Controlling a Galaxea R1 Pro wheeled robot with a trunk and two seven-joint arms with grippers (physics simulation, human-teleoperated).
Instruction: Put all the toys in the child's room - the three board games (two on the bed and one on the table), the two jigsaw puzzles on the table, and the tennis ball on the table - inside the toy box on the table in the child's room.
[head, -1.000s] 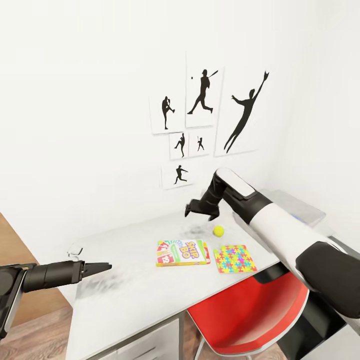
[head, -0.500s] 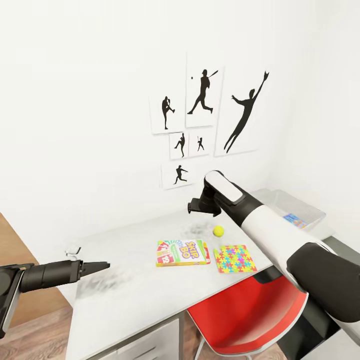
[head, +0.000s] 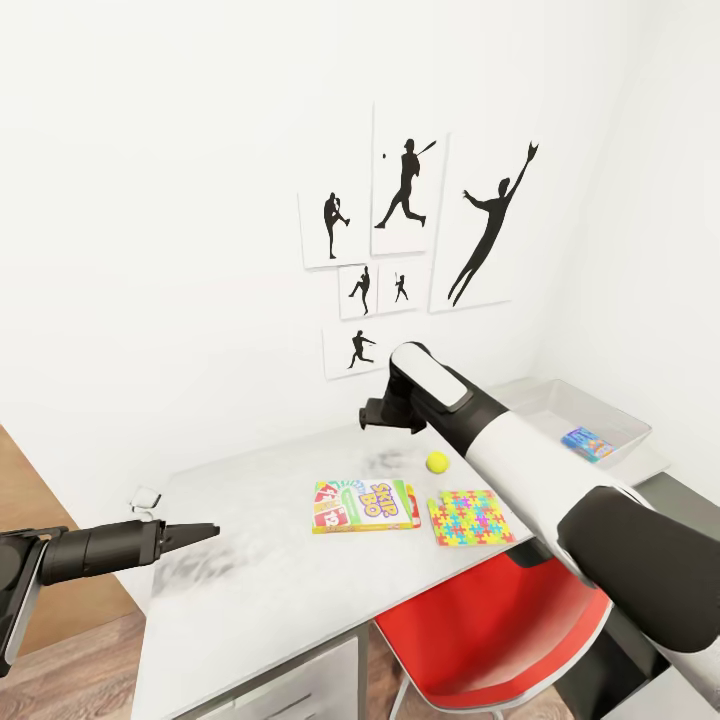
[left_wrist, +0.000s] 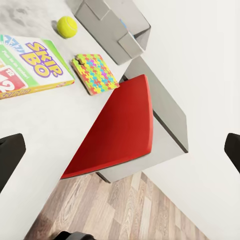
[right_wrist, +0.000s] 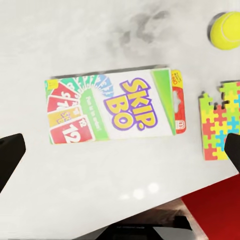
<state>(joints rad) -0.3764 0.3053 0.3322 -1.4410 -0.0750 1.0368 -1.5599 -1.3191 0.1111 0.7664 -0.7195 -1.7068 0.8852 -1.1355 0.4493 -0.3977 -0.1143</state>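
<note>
Now right gripper (head: 372, 414) hangs above the table (head: 260, 590), jaws wide apart, empty, SKIP-BO (right_wrist: 116, 112) straight below it. Ball (head: 437, 461) at SKIP-BO's 1 o'clock, puzzle (head: 470, 517) just beside at 3 o'clock. Toy box (head: 615, 420) well apart at 2 o'clock, small blue game (head: 587, 442) inside. Left gripper (head: 205, 529) low over the table's 9 o'clock end, empty; how far open I cannot tell from the head view. Risk: flat box gives little edge, so fingers may skid off, shove it into the puzzle, or nudge the ball rolling.
</note>
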